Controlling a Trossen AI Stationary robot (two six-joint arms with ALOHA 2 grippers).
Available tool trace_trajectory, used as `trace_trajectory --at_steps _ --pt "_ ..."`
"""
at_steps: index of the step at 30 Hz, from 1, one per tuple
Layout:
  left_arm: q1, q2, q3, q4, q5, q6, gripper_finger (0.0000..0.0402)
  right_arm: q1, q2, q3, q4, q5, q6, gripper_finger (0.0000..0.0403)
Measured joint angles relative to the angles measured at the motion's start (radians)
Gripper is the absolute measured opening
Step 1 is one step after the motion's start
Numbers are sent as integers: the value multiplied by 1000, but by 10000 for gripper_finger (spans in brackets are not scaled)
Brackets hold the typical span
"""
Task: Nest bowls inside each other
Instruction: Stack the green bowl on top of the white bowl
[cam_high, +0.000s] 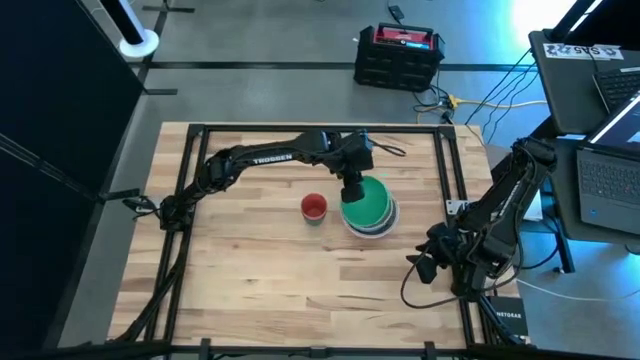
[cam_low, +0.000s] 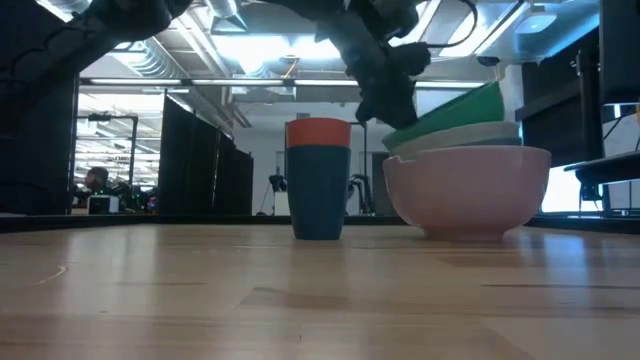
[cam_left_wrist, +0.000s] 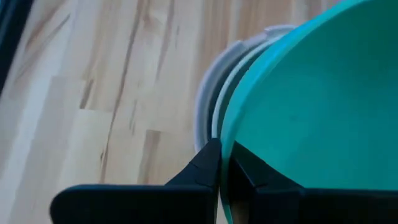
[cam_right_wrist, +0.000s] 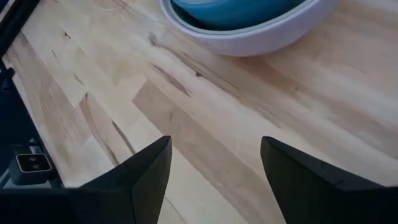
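A green bowl (cam_high: 372, 198) sits tilted atop a stack of bowls: a grey-white one (cam_low: 455, 134) inside a large pale one (cam_low: 467, 192), which stands on the table's middle. My left gripper (cam_left_wrist: 224, 163) is shut on the green bowl's rim. A light blue bowl (cam_right_wrist: 236, 9) shows inside the large bowl (cam_right_wrist: 249, 34) in the right wrist view. Left of the stack a small red cup (cam_low: 318, 132) sits in a dark blue one (cam_low: 318, 190). My right gripper (cam_right_wrist: 214, 142) hangs open over bare wood near the table's right edge. My left gripper pinches the green bowl's rim (cam_left_wrist: 225, 144) on the side toward the table's left, one finger (cam_left_wrist: 249, 171) inside the bowl and one (cam_left_wrist: 202, 167) outside. The fingers slant down from the far left. The bowl is tilted, its underside down in the stack.
Bare wooden tabletop (cam_high: 280, 280) lies on the near side and at the left. A black frame (cam_high: 190, 150) runs along the table's edges. A black crate (cam_high: 398, 55) stands on the floor beyond the far edge, and laptops (cam_high: 605, 150) stand at the right.
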Motion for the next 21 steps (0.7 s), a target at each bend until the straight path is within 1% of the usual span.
trace_trajectory --at_steps 7,9,12,15,17,21 --pt "-6 16 0 15 3 21 1 0 16 0 23 -19 2 232" --pt "-2 16 0 -1 3 32 8 0 17 0 25 -20 2 232" --pt "-3 16 0 -35 4 47 34 0 17 0 26 -24 2 232" --pt "-5 16 1 -35 4 47 67 0 17 0 25 -25 2 232" --pt "-5 16 18 -47 4 43 88 0 17 0 25 -25 2 232" --pt "-7 -11 33 -85 -2 57 105 0 17 0 21 22 -31 232"
